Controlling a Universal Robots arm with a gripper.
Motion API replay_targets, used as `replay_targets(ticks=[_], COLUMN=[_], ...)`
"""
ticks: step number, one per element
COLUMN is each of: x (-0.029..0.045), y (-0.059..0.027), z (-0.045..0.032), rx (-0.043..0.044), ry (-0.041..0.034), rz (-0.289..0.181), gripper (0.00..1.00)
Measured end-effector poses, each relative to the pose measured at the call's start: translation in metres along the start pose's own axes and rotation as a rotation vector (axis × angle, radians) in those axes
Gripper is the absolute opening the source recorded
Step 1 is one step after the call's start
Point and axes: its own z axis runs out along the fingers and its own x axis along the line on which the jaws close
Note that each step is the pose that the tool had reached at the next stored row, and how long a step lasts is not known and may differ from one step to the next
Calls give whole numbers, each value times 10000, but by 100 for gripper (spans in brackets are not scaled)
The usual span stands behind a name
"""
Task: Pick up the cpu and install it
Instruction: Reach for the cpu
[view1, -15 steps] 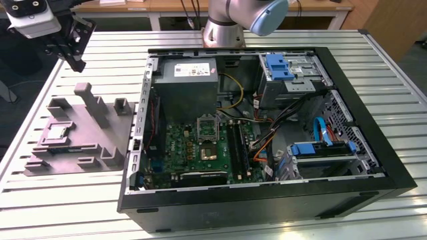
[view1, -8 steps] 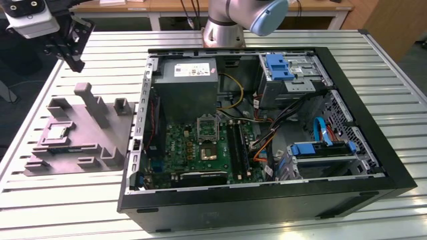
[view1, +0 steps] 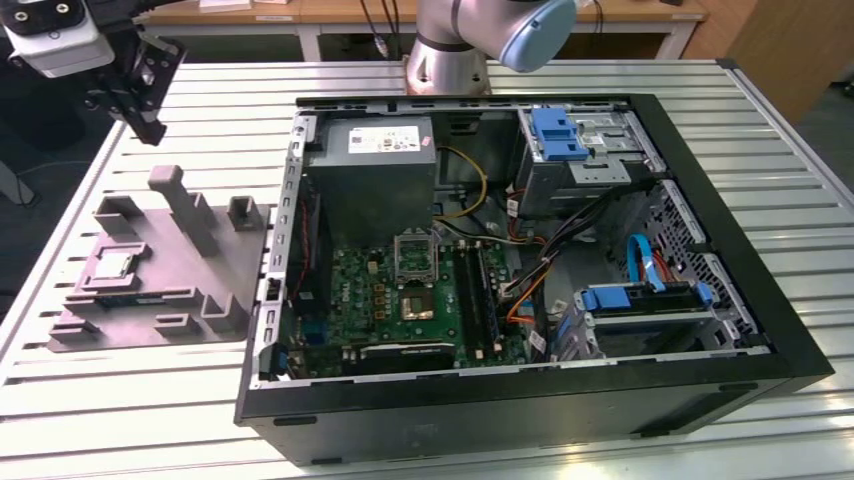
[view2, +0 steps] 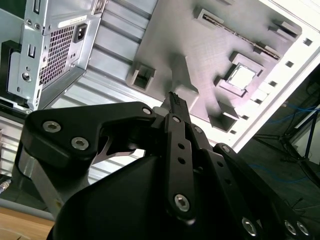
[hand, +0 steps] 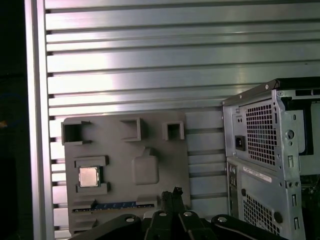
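Above the table's corner at the exterior view's left, the black metal gripper (view1: 147, 130) hangs clenched, jaws together with nothing between them. It is clear of everything beneath it. In both wrist views its tip (view2: 174, 98) (hand: 172, 194) points down over the grey moulded plastic tray (view1: 200, 300), not touching it.

- cpu (view1: 114, 265): small flat square chip with a silvery metal top. It lies flat in its square pocket on the tray, towards the tray's end at the exterior view's left. It also shows in the second wrist view (view2: 241, 76) and the first wrist view (hand: 89, 176). It is well apart from the gripper and untouched.
- Tray rests on the slatted aluminium table (view1: 787, 130), just beside the open black computer case (view1: 747, 390).
- Inside the case, on the green motherboard (view1: 360, 290), is the silver-framed rectangular socket (view1: 414, 255). Its centre is dark, and I can make out no chip seated there.

Status (judgement): nothing of the task is done yet. The pick-up has not begun, since the chip is in its pocket and the gripper is empty above the tray. Grasp, transfer to the case and seating in the socket are all left.
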Motion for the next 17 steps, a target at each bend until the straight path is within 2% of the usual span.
replay_targets(ticks=[17], x=[92], y=[-7], z=[6], rx=[0], ry=[0], rz=[0], gripper=[11])
